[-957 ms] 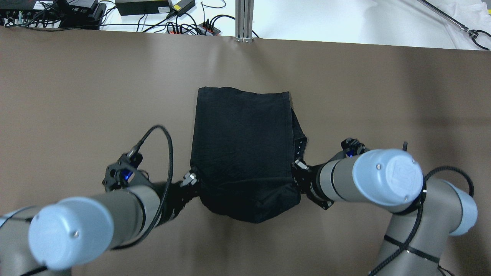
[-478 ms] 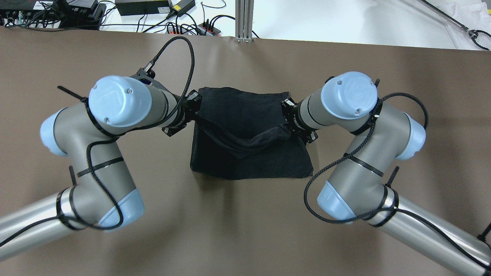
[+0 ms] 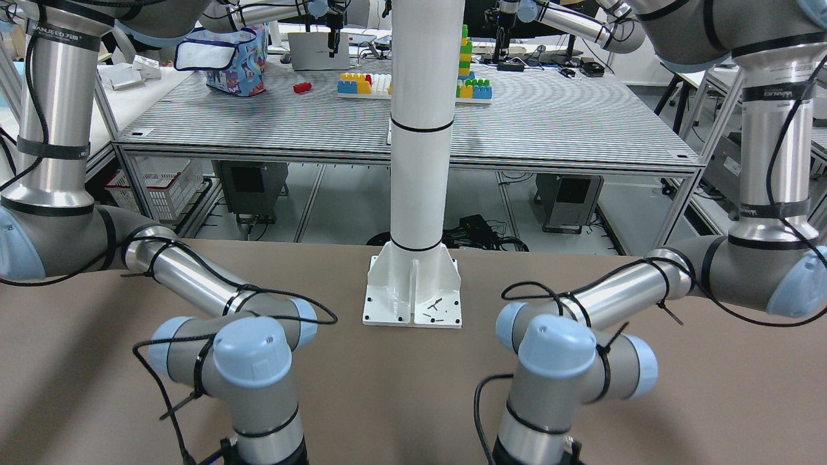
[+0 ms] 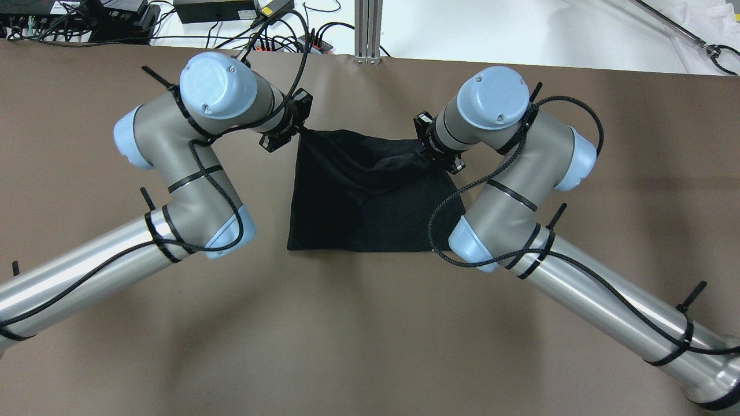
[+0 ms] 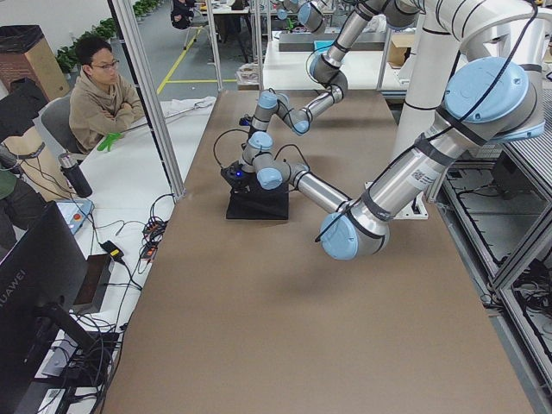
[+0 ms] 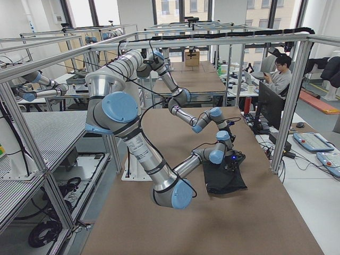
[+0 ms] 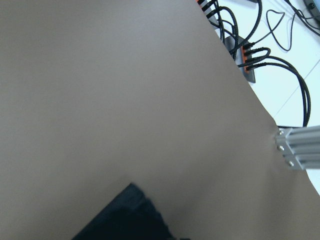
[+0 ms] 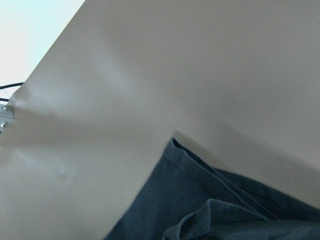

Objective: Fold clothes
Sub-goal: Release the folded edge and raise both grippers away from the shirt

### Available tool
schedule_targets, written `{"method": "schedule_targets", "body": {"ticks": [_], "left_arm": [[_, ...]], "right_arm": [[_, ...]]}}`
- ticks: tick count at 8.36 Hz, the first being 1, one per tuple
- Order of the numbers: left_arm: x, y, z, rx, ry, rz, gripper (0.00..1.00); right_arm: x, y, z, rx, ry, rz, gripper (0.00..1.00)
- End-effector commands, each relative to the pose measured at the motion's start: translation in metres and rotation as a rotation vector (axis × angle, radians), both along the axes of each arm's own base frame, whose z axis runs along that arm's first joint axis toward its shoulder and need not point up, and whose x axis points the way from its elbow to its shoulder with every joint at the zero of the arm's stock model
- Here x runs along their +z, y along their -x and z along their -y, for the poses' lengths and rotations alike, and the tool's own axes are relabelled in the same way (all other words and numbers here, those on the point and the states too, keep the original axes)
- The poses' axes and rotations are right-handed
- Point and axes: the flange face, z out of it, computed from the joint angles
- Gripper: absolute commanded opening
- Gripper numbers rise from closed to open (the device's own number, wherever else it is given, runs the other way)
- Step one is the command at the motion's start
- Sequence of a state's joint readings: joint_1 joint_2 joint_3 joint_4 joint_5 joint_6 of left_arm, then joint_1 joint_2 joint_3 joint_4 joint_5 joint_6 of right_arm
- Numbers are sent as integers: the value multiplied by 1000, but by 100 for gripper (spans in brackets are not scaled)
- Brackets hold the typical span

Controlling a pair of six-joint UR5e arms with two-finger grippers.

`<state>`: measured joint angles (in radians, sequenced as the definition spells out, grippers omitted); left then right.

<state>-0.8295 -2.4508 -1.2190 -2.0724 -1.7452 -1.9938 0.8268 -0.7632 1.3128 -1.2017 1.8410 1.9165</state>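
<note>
Clothes (image 4: 370, 202) plain, unlabelled; arm sleeve (image 3: 63, 30) reads "JANJEED".

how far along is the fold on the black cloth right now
Mid-fold. The black cloth already lies doubled on the table. In hand: the left gripper and right gripper hold its carried edge at the far side, slack between them. Left: lay it flat, let go.

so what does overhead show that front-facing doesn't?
Only overhead: the black cloth, its far corners at the left gripper and right gripper, plus cables past the far edge. Only front-facing: the white post on its base plate and the toy bricks on the table behind. Both: both arms' elbows and the brown tabletop.
</note>
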Motion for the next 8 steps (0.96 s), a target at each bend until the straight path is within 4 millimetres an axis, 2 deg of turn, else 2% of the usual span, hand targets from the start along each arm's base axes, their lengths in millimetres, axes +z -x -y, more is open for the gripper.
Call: {"method": "schedule_targets", "body": {"ticks": [1, 4, 5, 7, 8], "left_arm": [[61, -18, 63, -20, -103, 69, 100], [56, -16, 63, -23, -110, 66, 100], [54, -16, 63, -23, -113, 63, 100], [36, -3, 60, -21, -153, 44, 100], [47, 7, 50, 13, -218, 91, 100]], "right_arm": [[43, 0, 60, -51, -195, -84, 93], [24, -18, 76, -56, -258, -108, 95], [26, -33, 84, -42, -259, -115, 95], [41, -39, 86, -96, -313, -171, 95], [63, -51, 88, -176, -386, -246, 95]]}}
